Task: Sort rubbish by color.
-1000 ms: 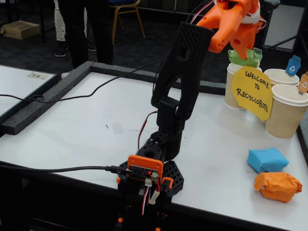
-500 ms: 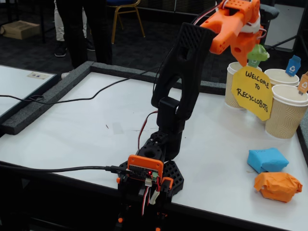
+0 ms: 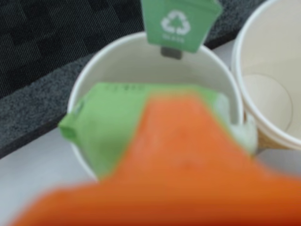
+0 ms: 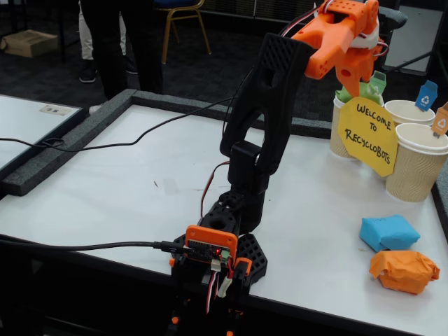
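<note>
The green rubbish lump lies in the mouth of the green-tagged paper cup, one corner poking over its left rim. A blurred orange finger covers its right part in the wrist view. In the fixed view my gripper hangs right above that cup, and a bit of the green lump shows under it. Whether the fingers hold the lump is not visible. The blue lump and the orange lump lie on the table at the right.
A yellow sign leans in front of the cups. A blue-tagged cup and an orange-tagged cup stand to the right, the nearer one empty. A raised dark border frames the table. A black cable crosses it.
The gripper came down slightly from one second ago. The green lump showed beside it, above the cup, half a second ago and now shows at the cup's rim.
</note>
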You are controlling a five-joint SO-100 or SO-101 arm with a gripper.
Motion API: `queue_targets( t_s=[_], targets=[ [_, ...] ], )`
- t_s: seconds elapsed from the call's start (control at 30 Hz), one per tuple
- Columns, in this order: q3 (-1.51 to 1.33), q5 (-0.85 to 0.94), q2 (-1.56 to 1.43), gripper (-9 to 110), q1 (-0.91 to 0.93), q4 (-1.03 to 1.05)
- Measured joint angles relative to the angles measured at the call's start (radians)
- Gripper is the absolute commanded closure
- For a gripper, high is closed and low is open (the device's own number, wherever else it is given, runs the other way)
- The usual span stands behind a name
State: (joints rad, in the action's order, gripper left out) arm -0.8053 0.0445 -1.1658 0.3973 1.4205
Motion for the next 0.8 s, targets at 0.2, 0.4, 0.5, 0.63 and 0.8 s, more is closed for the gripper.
queue_targets(
  t_s=[0.2,0.4,0.5,0.63,0.8],
  targets=[
    [0.000,0.000,0.000,64,0.000,0.011],
    [0.000,0.000,0.000,65,0.003,0.017],
    [0.000,0.000,0.000,70,0.005,0.017],
    [0.000,0.000,0.000,90,0.012,0.037],
    [0.003,0.000,-0.008,101,0.037,0.084]
  ],
)
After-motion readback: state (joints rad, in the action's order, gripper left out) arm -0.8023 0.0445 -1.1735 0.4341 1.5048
